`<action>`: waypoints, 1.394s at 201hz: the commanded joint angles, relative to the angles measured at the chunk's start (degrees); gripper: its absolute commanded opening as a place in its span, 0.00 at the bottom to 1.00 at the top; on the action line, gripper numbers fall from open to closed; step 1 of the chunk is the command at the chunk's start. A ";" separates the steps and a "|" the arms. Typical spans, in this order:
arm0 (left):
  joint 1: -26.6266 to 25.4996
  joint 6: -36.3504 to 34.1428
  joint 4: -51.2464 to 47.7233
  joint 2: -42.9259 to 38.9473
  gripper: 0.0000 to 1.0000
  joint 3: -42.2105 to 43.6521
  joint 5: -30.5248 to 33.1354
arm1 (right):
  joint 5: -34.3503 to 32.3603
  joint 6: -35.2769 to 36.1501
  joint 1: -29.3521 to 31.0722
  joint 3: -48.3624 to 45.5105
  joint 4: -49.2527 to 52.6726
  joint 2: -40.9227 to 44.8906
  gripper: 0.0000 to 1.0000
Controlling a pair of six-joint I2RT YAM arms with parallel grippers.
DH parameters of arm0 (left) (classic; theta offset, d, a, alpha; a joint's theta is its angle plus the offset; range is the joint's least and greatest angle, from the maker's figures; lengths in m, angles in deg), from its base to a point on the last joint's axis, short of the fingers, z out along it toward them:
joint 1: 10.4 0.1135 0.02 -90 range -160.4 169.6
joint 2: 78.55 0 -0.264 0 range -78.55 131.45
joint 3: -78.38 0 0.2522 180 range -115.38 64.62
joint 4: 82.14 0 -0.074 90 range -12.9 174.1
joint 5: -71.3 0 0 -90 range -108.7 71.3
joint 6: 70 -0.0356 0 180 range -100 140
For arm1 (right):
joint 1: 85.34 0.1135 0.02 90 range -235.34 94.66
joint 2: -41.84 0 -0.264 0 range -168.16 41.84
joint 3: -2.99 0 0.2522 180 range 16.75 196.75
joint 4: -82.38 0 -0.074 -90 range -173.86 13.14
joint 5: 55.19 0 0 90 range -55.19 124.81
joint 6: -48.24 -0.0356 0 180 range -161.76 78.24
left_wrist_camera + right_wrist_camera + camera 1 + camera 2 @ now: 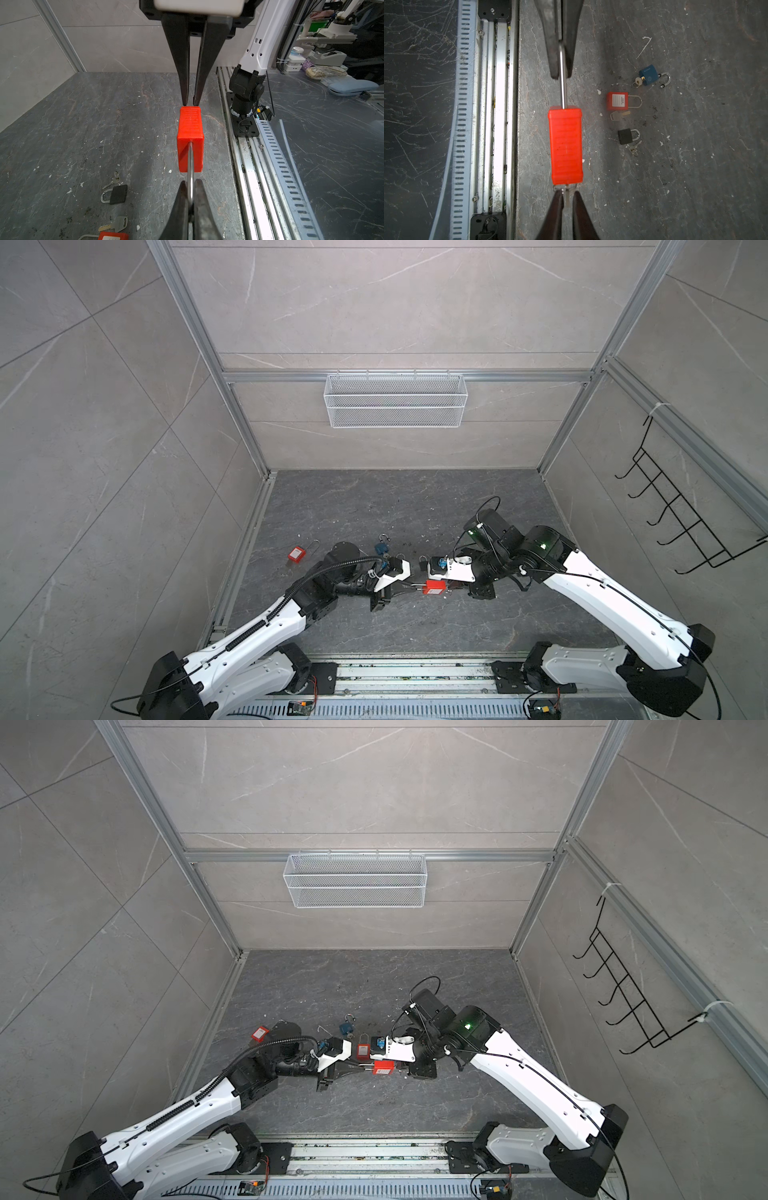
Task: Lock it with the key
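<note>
The left end effector (191, 182) is closed tight on the metal loop (190, 162) of the red padlock (190, 133). It holds the padlock lying sideways, up off the dark worktop (374, 506). In both top views the padlock is near the front middle.

The right end effector (568, 194) is at the other end of the padlock, facing the left one. Its two black fingers (556, 207) are narrow, with only a small gap. The key (566, 197) sticks out of the bottom of the padlock and sits between the tips. I cannot tell if the tips pinch the key or only sit beside it.

Four more padlocks lie on the worktop a bit farther back, one of them a red one off to the left. The blue padlock (649, 74) has a small key in it. Another padlock (616, 101) is red with a white sticker, and a loose key (618, 115) lies just beside it. The black padlock (625, 136) is small, with a ringed key (634, 148) just beside it
</note>
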 commanded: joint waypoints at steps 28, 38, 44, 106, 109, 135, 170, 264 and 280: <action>-0.16 -2.10 0.26 -1.52 0.00 -2.34 -1.88 | 1.41 1.22 0.35 -0.60 -0.30 -1.36 0.14; -0.16 -2.16 0.24 -1.45 0.00 -2.35 -2.04 | 1.00 1.22 0.38 -0.74 -0.77 -1.31 0.19; -0.17 -2.16 0.22 -1.44 0.00 -2.34 -2.13 | 0.89 1.30 0.38 -0.91 -0.95 -1.27 0.21; -0.20 -2.22 0.91 -1.33 0.00 -2.41 -1.97 | 2.29 1.77 0.38 -0.97 1.17 -2.93 0.24; -0.17 -2.24 0.92 -1.33 0.00 -2.42 -1.97 | 2.35 1.76 0.37 -1.02 1.22 -3.03 0.24; -0.16 -2.31 0.93 -1.45 0.00 -2.51 -1.72 | 2.58 1.45 0.36 -1.42 0.97 -3.06 0.25; -0.16 -2.42 0.92 -1.48 0.00 -2.60 -1.70 | 3.52 1.41 0.36 -1.33 0.60 -3.02 0.18; -0.16 -4.26 -2.15 -1.65 0.00 -3.63 -0.57 | -0.38 4.53 0.24 -2.94 2.02 -1.05 0.00; -0.14 -5.77 -5.06 -1.60 0.00 -4.55 -0.22 | -2.21 5.06 -0.38 -3.92 2.19 -0.12 0.00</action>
